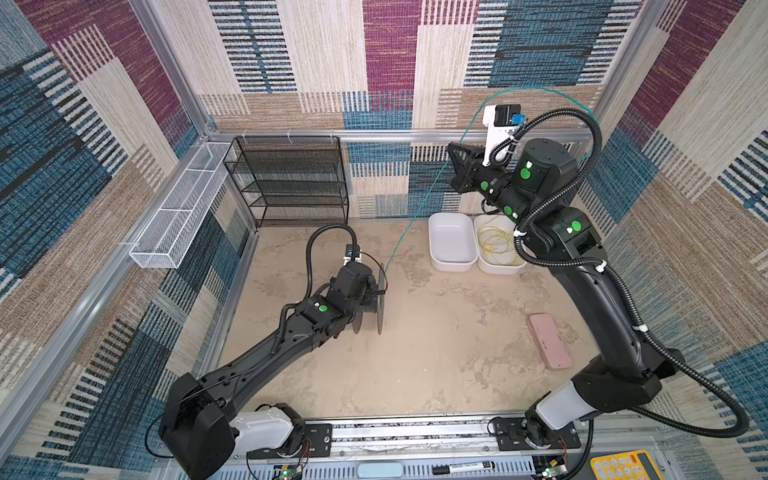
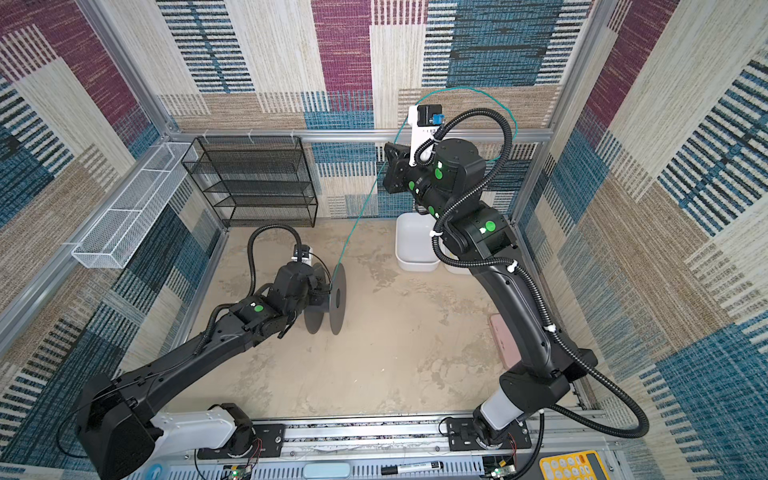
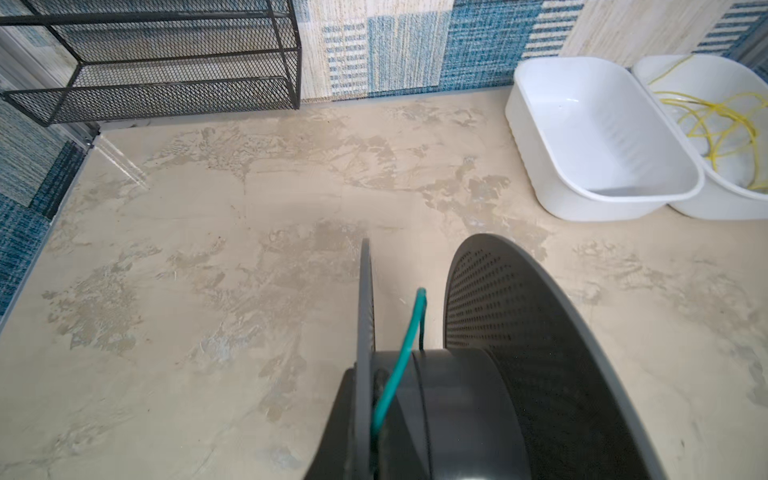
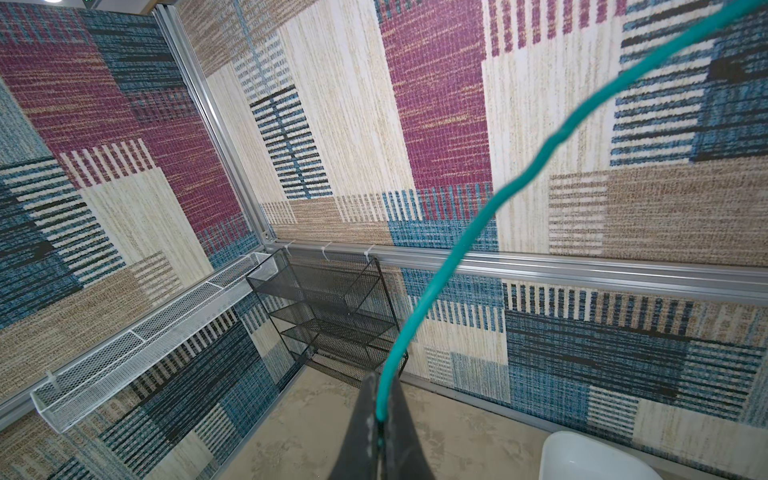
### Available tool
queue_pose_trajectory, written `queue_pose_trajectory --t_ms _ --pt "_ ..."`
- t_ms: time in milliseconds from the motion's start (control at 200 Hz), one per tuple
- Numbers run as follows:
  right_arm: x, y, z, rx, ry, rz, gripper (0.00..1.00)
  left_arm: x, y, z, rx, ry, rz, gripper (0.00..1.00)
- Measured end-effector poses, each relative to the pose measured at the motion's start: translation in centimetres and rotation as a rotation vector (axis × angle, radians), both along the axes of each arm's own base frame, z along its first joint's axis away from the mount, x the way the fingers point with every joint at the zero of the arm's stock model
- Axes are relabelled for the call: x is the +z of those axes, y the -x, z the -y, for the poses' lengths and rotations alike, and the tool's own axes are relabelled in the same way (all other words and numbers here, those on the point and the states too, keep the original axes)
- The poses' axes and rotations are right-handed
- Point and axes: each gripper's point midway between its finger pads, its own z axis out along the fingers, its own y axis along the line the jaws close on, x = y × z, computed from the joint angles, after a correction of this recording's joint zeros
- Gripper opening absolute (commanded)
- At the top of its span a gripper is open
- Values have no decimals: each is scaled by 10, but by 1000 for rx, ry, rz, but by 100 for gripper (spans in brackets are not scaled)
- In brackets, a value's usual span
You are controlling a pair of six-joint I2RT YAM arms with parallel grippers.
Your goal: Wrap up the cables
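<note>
Teal cable (image 4: 433, 291), yellow cable (image 3: 712, 156), grey spool (image 3: 540, 353).

The teal-green cable (image 1: 415, 218) is thin and long. One end sits on the middle of a dark grey spool (image 1: 379, 299), between its two round sides. From there it goes up in a straight, tight line to the right gripper (image 4: 379, 390), which pinches it high above the table. Past the pinch it makes a big loose bend in the air and comes down on the far side of the arm. The yellow cable (image 1: 496, 245) is just as thin. It lies in loose round loops inside a white bin (image 1: 498, 269) at the far side of the table, well apart from the spool.
</note>
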Motion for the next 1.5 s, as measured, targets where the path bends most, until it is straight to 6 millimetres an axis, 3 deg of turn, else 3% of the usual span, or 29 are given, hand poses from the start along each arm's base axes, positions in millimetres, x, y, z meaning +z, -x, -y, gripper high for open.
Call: queue_pose_trajectory --t_ms 165,361,501,726,821,906,1037,1107,1337,1497 --pt "-3 -29 7 -10 0 -17 0 6 22 11 -75 15 2 0" --pt "-23 -70 25 -31 -8 -79 0 14 43 20 -160 28 22 0" --pt "-51 -101 40 -48 -8 -148 0 31 60 24 -244 46 58 0" --pt "-106 -148 64 -44 -50 -290 0 76 91 24 -392 85 166 0" --pt "-122 -161 68 -51 -68 -320 0 76 106 16 -437 54 154 0" --pt "-139 -169 67 -48 -81 -343 0 83 114 9 -449 55 162 0" --pt "-191 -172 67 -56 -100 -427 0 103 123 3 -463 77 186 0" --pt "-209 -174 68 -62 -107 -450 0 108 123 5 -467 78 182 0" --pt "-231 -174 71 -75 -127 -442 0 101 120 17 -505 69 129 0" --pt "-235 -171 73 -80 -137 -430 0 103 119 21 -518 81 120 0"
